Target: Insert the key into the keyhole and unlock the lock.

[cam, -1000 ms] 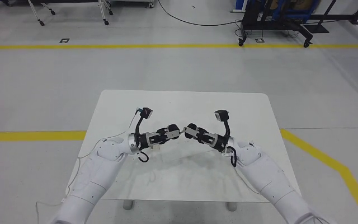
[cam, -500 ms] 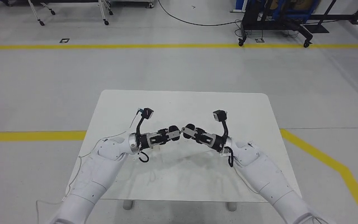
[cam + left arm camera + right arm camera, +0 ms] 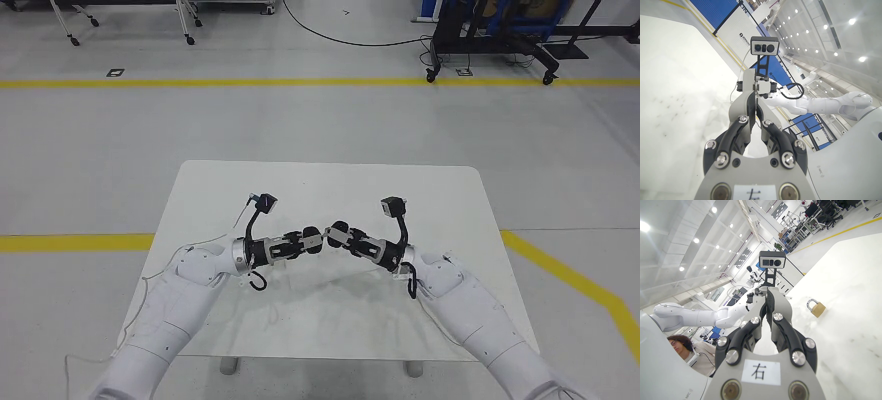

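Left arm: raised above the middle of the white rectangular table (image 3: 420,190), forearm pointing inward. Left gripper (image 3: 755,94) has its white fingers drawn together, and the black ribbed pads (image 3: 751,106) meet with no visible gap. A thin grey metal piece (image 3: 754,87), seen edge-on, sits right at the fingertips. I cannot tell whether it is the key, nor which gripper has hold of it.

Centre: the two grippers meet tip to tip in the air over the table. In the top view they look to be touching or just short of it, and each wrist camera faces the other across the joint.

Right arm: comes in from the opposite side at about the same height. Right gripper (image 3: 768,296) is likewise closed, ribbed pads (image 3: 770,308) pressed flat against each other. Nothing can be made out between them from its own wrist view.

Lock: a brass-coloured padlock with a silver shackle (image 3: 817,308) lies flat on the table surface, below the left gripper and clear of both. The shackle looks seated in the body. The keyhole is too small to make out.
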Motion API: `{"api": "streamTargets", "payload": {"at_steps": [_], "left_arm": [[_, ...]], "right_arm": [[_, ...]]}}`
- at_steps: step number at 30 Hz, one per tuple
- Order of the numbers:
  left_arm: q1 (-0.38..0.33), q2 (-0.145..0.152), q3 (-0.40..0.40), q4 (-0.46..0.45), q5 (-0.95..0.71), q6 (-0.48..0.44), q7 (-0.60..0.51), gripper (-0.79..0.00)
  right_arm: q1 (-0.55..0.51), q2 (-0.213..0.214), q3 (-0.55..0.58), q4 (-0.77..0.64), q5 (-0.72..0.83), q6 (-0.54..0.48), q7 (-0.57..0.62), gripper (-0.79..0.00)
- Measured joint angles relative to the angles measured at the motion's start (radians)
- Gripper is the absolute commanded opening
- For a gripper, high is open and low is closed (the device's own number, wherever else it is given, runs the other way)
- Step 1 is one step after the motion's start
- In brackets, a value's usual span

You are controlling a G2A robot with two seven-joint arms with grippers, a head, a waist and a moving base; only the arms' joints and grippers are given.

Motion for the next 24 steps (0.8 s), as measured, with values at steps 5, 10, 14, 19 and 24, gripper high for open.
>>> {"api": "streamTargets", "payload": {"at_steps": [5, 10, 14, 19, 24], "left_arm": [[-0.002, 0.002, 0.0, 0.006, -0.004, -0.001, 0.007, -0.785], [-0.003, 0.003, 0.002, 0.007, -0.007, 0.0, 0.01, -0.785], [-0.005, 0.004, 0.004, 0.008, -0.005, 0.003, 0.012, -0.785], [-0.015, 0.006, 0.012, 0.012, 0.01, 0.019, -0.011, -0.785], [-0.029, 0.005, 0.03, 0.019, 0.052, 0.039, -0.025, -0.785]], "right_arm": [[-0.002, 0.004, 0.008, 0.002, -0.01, -0.001, 0.026, -0.77], [-0.007, 0.009, 0.017, 0.004, -0.02, 0.004, 0.047, -0.434], [-0.01, 0.015, 0.031, 0.008, -0.023, 0.002, 0.061, -0.425], [-0.007, 0.025, 0.048, 0.009, -0.077, 0.026, 0.09, -0.443], [-0.015, 0.031, 0.061, -0.006, -0.085, 0.042, 0.1, -0.496]]}}
